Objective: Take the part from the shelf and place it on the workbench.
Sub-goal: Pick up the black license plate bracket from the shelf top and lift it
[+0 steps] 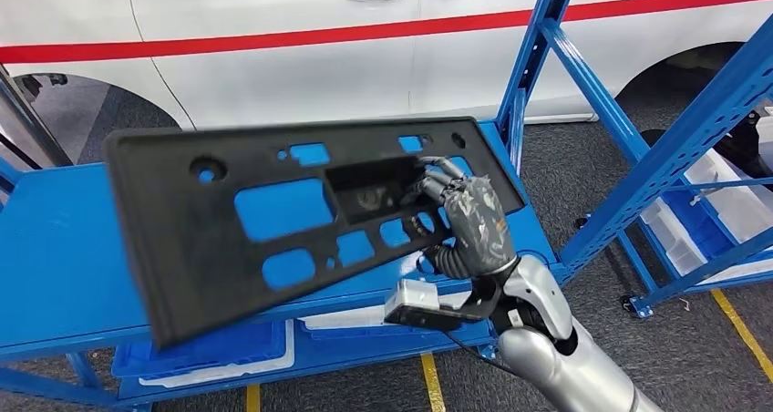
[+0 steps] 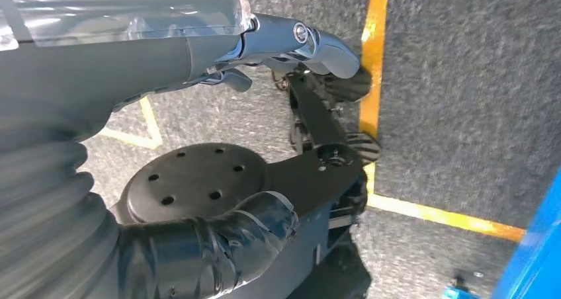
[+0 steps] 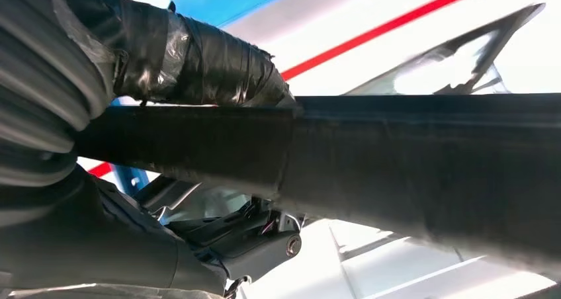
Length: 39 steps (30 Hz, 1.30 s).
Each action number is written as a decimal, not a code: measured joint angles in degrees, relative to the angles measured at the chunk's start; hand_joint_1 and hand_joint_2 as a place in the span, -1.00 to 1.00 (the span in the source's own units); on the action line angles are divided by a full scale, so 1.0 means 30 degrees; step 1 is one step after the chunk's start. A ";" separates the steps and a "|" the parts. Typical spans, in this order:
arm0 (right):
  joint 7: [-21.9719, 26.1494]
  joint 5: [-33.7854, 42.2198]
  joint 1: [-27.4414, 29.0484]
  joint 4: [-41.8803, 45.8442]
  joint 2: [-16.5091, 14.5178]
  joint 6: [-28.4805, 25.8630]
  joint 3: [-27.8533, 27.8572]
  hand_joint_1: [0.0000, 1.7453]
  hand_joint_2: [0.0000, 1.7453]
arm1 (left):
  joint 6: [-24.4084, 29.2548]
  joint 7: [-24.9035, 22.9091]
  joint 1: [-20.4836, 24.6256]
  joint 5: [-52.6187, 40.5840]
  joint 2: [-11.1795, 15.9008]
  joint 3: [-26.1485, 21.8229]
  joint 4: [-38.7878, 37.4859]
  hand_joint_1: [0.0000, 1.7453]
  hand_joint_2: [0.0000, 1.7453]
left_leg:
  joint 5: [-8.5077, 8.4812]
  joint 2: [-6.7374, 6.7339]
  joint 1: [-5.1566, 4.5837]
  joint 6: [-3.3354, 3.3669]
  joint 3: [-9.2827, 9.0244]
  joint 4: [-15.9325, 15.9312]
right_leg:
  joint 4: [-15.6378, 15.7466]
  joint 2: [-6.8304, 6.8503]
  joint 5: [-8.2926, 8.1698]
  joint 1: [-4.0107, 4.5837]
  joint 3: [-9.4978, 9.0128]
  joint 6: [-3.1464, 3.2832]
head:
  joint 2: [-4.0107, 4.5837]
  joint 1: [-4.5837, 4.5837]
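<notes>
Even, bright indoor light fills the head view, and the white car (image 1: 301, 56) behind the black part (image 1: 273, 221) reads nearly blown out along its door panels. The part's left end is smeared with motion blur, while its right end near the right hand (image 1: 474, 225) stays sharper. Soft shadow lies under the blue shelf (image 1: 55, 248). In the right wrist view the part's edge (image 3: 410, 160) is dark and out of focus against an overexposed background. In the left wrist view the left hand (image 2: 198, 246) is mostly sharp at close range, with glare on its taped surface.
</notes>
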<state>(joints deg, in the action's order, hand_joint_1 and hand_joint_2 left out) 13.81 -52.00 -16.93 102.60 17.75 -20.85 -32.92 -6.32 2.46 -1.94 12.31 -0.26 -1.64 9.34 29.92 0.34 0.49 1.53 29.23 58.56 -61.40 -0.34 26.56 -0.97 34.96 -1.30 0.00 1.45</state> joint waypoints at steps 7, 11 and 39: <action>0.0665 0.1387 0.0502 0.1842 0.0635 0.0809 -0.2667 1.00 1.00 | -0.0082 -0.0109 0.0082 -0.0044 0.0022 0.0015 -0.0002 -1.00 1.00 | 0.2488 -0.0033 0.0083 -0.0647 0.1502 0.3521 | 0.0387 0.0144 -0.0521 0.0028 0.0486 0.1046 | 0.0000 -0.0008; 0.0692 0.1931 0.0651 0.2272 0.1000 0.0909 -0.3313 1.00 1.00 | -0.0106 -0.0069 0.0098 -0.0053 0.0064 0.0020 -0.0002 -1.00 1.00 | 0.2080 -0.0035 0.0079 -0.0597 0.1143 0.3925 | 0.0307 0.0187 -0.1015 0.0144 0.1138 0.1063 | 0.0000 -0.0010; -0.0656 0.1798 0.2706 0.3392 0.2781 0.0059 -0.1463 1.00 1.00 | 0.0146 -0.0137 0.0031 0.0153 0.0060 0.0029 -0.0119 -1.00 1.00 | 0.1675 -0.0140 0.0092 -0.0648 0.3399 0.4624 | 0.1099 0.0214 -0.0372 0.0122 -0.0414 0.1196 | 0.0000 -0.0022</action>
<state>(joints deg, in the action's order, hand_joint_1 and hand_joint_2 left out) 11.85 -46.60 -8.81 112.78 26.10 -20.68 -37.31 -5.88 2.05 -1.85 12.76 -0.08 -1.55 8.98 34.95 -0.08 0.76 -0.42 39.43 72.43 -58.11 0.30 25.44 -0.60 33.72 2.28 0.00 1.38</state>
